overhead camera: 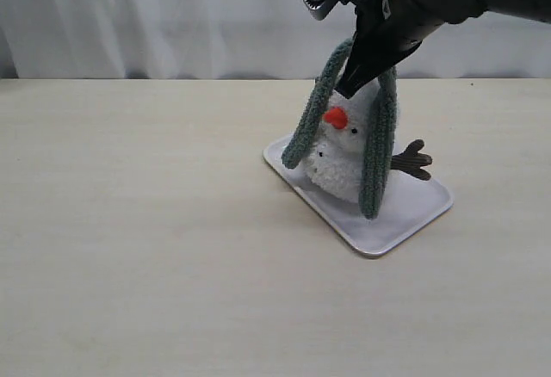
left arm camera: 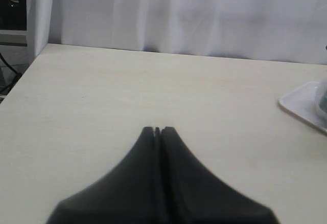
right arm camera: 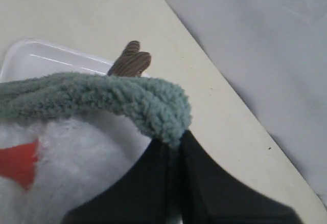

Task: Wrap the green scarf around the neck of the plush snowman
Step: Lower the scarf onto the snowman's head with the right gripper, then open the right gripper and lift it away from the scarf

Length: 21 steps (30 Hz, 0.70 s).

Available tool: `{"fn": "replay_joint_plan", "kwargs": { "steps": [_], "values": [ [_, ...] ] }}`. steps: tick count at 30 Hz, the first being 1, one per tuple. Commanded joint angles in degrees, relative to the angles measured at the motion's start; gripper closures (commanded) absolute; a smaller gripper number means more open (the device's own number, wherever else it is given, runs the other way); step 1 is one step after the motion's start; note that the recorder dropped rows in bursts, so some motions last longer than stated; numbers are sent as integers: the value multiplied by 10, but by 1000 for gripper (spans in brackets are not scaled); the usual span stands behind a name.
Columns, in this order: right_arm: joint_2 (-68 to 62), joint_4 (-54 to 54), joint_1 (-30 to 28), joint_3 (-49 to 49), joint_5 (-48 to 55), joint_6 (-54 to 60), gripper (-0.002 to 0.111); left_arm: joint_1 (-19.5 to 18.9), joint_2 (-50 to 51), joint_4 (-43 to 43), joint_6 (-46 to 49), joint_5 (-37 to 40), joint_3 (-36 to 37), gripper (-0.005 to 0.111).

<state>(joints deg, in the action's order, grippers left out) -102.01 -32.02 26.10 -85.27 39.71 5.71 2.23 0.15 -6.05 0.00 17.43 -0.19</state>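
We found the plush snowman (overhead camera: 338, 163) sitting on a small white tray (overhead camera: 411, 211) that lay on the pale wooden table (overhead camera: 129, 239), right of the middle in the exterior view, with a white curtain (overhead camera: 172, 15) behind. The right gripper (overhead camera: 348, 86) hung just above the snowman's head, its black fingers pressed together on the green scarf (overhead camera: 380, 149) – pinching it near its middle, so that the strip made an arch over the figure. One half fell on the left of the orange nose (overhead camera: 335, 118), its rounded end near the tray's rim; the other fell on the right, in front of the body, and reached down to the tray's floor. A brown twig arm (overhead camera: 412, 160) stuck out beyond that half. Both ends hung loose – the scarf draped over the head rather than around it. The left gripper (left arm camera: 157, 130) hovered over bare table well away from the tray, its jaws closed on nothing.
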Motion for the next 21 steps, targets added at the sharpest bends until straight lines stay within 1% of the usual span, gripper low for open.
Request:
{"fn": "replay_joint_plan", "kwargs": {
  "steps": [1, 10, 14, 17, 21],
  "values": [
    [-6, -61, -3, -2, -24, -40, 104, 4, -2, -1, 0, -1, 2, 107],
    [-36, -127, -6, -2, -24, -60, 104, 4, -2, 10, 0, -1, 2, 107],
    [-57, -125, -21, -2, -21, -66, 104, 4, -2, 10, 0, -1, 2, 107],
    [-64, -124, -32, -1, -17, -92, 104, 4, -2, 10, 0, -1, 2, 107],
    [-64, -117, -35, -1, -15, -100, 104, 4, -2, 10, 0, -1, 2, 107]
  ]
}}
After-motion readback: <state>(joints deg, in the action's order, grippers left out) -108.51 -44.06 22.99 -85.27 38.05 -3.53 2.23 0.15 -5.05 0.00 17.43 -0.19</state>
